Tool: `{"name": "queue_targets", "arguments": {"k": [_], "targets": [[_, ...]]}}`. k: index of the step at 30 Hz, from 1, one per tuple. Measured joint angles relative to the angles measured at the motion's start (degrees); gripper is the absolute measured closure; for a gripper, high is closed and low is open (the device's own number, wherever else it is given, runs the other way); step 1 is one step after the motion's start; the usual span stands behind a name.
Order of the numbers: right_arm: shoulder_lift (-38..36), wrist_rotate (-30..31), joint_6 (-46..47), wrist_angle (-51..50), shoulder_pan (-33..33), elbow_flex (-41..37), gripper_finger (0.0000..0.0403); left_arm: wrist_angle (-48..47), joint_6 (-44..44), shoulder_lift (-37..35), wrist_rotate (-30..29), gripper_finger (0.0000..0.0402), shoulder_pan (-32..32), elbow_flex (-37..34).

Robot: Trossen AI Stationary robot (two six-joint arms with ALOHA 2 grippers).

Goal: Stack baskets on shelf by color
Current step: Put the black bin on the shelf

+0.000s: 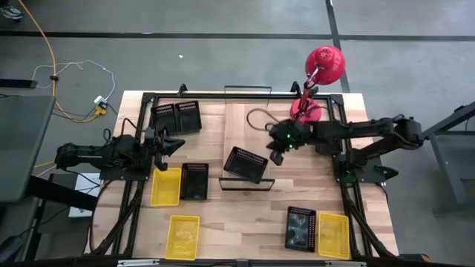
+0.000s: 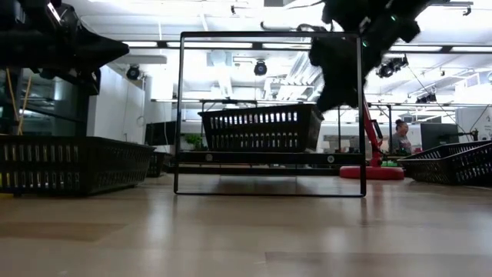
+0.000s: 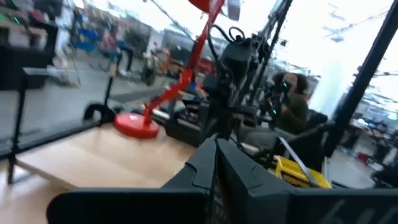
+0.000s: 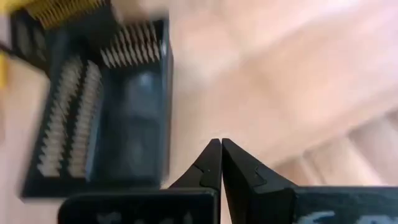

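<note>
A black basket (image 1: 246,163) sits slightly askew on the shelf (image 1: 239,130), a light-wood board between thin black wire end frames, near the frame on the table's near side (image 1: 245,184). In the low view the basket (image 2: 261,127) rests by its bottom on the raised board (image 2: 269,158). My right gripper (image 1: 276,156) hangs shut just above and to the right of this basket, tilted downward; its wrist view shows the shut gripper (image 4: 221,149) over bare wood, with the basket (image 4: 99,124) off to one side. My left gripper (image 1: 174,142) waits shut at the table's left.
Two black baskets (image 1: 177,116) lie at the far left. A yellow (image 1: 166,185) and a black one (image 1: 194,181) lie at the left, and a yellow one (image 1: 183,236) lies near the front. A black (image 1: 300,228) and a yellow one (image 1: 333,234) lie at the near right. A red lamp (image 1: 315,81) stands at the far right.
</note>
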Motion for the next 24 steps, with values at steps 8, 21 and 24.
{"name": "queue_targets", "arguments": {"k": [8,21,24], "targets": [[2.6,0.4,7.7,-2.7,-1.6,12.7,0.0403,6.6,-5.9,0.1,-5.0,0.0398,0.0,0.0],[0.6,1.5,16.5,-20.3,8.7,16.0,0.0403,11.6,-14.4,0.5,-5.2,0.0398,0.0,0.0],[-0.8,5.0,18.1,-24.8,12.7,15.9,0.0403,11.9,-16.3,3.0,-3.0,0.0398,0.0,0.0]]}}
